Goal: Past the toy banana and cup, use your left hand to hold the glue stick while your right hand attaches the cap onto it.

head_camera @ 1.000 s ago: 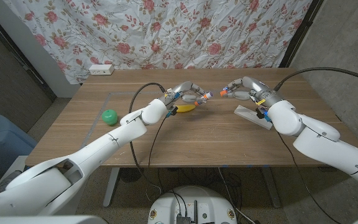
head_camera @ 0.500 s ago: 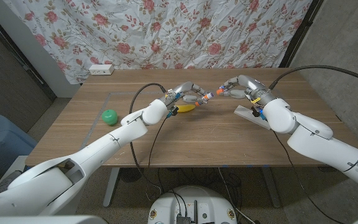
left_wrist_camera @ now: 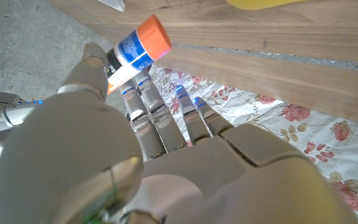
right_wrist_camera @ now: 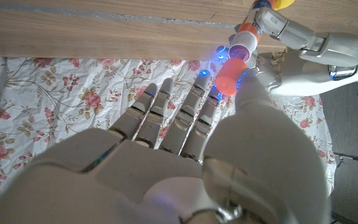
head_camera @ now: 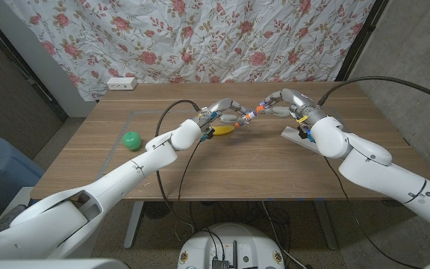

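Above the middle of the wooden desk (head_camera: 222, 161), toward its far edge, the left hand (head_camera: 226, 113) grips a short white glue stick with a blue label and an orange end (left_wrist_camera: 134, 48). The right hand (head_camera: 284, 103) pinches a round orange plastic cap (right_wrist_camera: 230, 76) just beside the stick's open tip. A yellow toy banana (head_camera: 222, 129) lies beneath the left hand. A green round cup (head_camera: 131, 140) sits near the desk's left edge.
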Available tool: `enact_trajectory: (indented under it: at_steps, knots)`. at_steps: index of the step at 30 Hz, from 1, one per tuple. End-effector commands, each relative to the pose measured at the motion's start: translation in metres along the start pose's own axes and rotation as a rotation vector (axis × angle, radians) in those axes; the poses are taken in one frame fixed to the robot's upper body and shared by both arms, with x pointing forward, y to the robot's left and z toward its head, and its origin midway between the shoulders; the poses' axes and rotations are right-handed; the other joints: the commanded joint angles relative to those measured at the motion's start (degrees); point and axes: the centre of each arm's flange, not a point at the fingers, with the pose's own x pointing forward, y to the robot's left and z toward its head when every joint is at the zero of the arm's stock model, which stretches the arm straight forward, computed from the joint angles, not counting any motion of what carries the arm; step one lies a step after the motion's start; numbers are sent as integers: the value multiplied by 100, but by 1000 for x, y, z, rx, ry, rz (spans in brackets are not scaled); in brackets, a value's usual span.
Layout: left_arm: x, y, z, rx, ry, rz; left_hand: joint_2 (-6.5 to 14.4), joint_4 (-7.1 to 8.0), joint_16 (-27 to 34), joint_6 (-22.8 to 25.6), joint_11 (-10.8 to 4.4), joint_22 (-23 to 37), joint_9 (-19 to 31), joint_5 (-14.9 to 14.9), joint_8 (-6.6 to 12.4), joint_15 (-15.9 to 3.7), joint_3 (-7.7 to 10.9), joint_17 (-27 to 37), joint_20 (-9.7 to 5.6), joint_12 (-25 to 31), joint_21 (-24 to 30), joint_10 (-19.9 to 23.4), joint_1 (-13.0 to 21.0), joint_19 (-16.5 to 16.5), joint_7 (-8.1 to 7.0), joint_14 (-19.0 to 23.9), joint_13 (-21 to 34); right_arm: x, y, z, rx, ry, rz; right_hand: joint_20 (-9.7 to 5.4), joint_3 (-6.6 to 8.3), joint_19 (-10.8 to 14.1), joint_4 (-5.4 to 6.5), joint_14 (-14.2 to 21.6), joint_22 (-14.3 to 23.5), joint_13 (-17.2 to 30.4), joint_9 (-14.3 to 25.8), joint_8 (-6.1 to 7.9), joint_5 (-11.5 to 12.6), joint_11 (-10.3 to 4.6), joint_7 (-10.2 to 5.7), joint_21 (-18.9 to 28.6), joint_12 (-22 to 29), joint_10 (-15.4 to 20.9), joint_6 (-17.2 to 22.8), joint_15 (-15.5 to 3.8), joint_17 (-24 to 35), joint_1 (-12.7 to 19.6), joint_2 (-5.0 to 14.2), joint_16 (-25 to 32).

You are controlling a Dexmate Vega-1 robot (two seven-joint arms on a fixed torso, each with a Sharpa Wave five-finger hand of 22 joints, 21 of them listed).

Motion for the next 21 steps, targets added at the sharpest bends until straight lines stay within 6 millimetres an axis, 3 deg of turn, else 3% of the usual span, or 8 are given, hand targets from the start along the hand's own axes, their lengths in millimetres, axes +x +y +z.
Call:
enact_trajectory:
  at_steps: [1,21]
  knots:
    - [-1,-1,0,1,-3,2,318,35,13,322,-125,12,51,22,38,-742,18,12,-82,23,46,121,-40,25,150,21,20,4,4,4,-21,4,5,36,-28,-9,-7,11,9,25,33,-21,-13,-2,-5,-17,-14,3,8,-745,26,-61,8,34]
    - [2,0,1,1,-11,4,326,37,11,321,-126,12,51,24,37,-753,17,12,-74,24,46,119,-49,25,152,18,21,5,7,4,-38,6,19,37,-57,-9,-20,22,9,27,31,-51,-10,-2,-6,-14,-11,4,24,-747,26,-81,20,43]
